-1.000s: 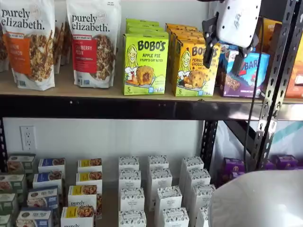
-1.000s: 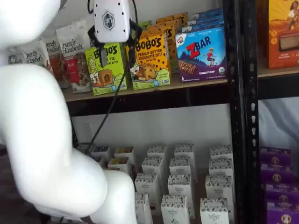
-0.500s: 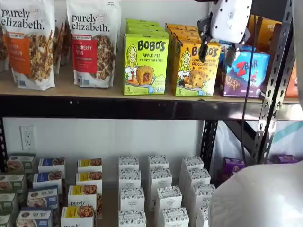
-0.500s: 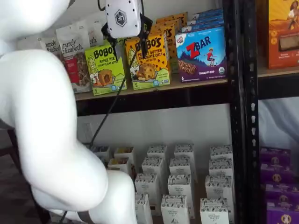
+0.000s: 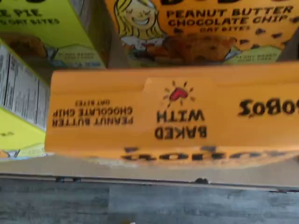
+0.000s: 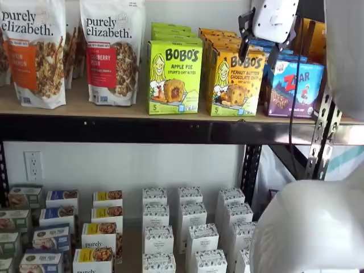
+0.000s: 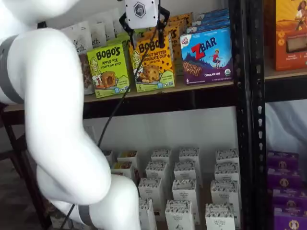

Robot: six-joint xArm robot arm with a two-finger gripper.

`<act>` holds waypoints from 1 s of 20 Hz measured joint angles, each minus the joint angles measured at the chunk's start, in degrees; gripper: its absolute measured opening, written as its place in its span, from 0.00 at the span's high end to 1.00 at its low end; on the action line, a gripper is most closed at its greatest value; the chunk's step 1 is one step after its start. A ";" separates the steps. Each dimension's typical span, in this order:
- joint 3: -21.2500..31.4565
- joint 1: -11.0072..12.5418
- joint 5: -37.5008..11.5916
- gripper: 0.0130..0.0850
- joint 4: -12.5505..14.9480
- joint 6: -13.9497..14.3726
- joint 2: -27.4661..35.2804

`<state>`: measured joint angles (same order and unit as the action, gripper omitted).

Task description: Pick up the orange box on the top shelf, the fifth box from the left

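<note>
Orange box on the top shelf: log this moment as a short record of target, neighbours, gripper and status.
target: orange box, upright at the front of its row on the top shelf
left neighbour: green box, upright
right neighbour: blue box
gripper: gripper open, fingers near the orange box's top edge in both shelf views
wrist view: orange box's top flap fills the picture, more orange boxes behind it
status: box not yet gripped or lifted

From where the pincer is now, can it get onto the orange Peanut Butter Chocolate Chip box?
Probably yes. The pincer hangs open just above the orange box, which stands at the front of the top shelf. Nothing sits between them; the green Apple Pie box stands apart.
</note>
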<state>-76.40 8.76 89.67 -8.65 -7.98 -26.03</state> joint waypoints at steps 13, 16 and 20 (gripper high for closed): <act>-3.52 -1.04 -0.11 0.00 -1.34 0.87 3.53; -3.61 -1.73 -0.47 0.00 -1.14 1.53 3.42; -3.69 -2.49 -0.49 0.00 -1.18 2.29 3.23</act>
<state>-80.09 6.27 89.18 -9.83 -5.70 -22.80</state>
